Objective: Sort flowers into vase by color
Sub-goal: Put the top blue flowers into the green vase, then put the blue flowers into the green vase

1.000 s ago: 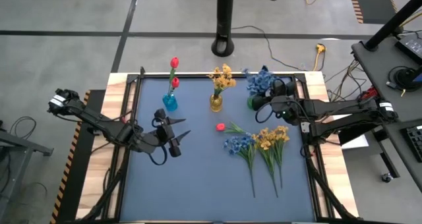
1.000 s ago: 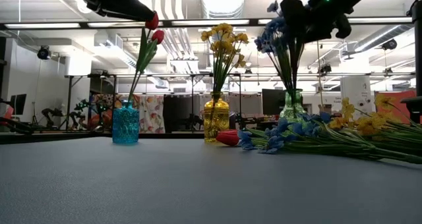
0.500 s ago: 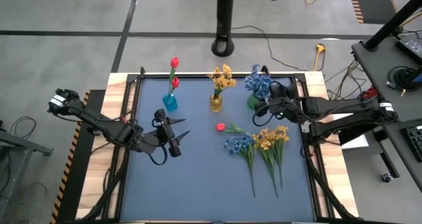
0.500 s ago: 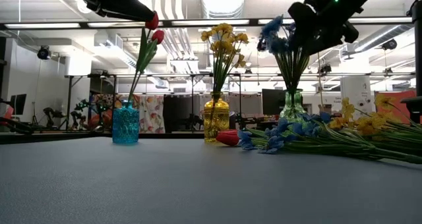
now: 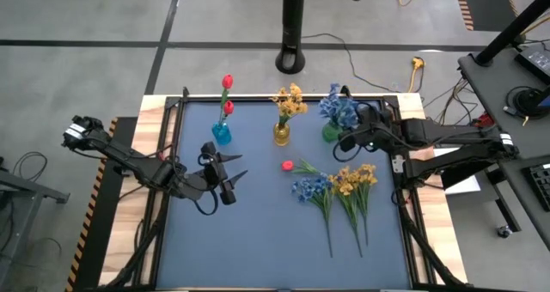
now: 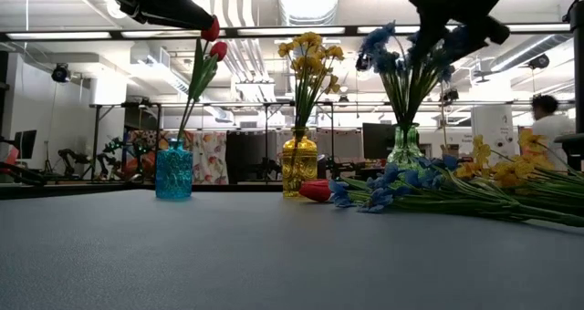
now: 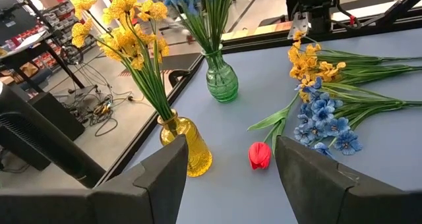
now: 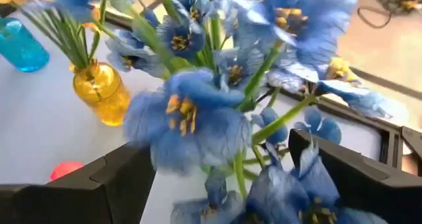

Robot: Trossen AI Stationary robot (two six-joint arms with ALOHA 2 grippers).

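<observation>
R gripper now at back right of table, just beside the green vase; jaws spread wide, nothing between them; a sec ago it was closer in on the blue sprig, since then fingers have parted and arm has drawn back a little toward its own side; blue blossoms stand free in green vase, fanned out wider than before (low view) -> reads as release done, blue stem delivered.

L gripper hangs over mid-left of mat, unchanged over the last sec; fingers apart at a middling gap, empty.

Vase status: teal vase holds red buds; amber vase holds yellow sprig; green vase holds blue; colour match ok so far.

Still loose on mat, right of centre: one red bud w/ stem lying near amber vase; blue bunch and yellow bunch side by side, stems pointing toward front edge, blossoms touching/overlapping.

Judgement: task partway; next likely a pick from loose pile; stems overlap, so risk of dragging a neighbour when lifting one.

Person visible far right in room bkgd (low view), away from table.
</observation>
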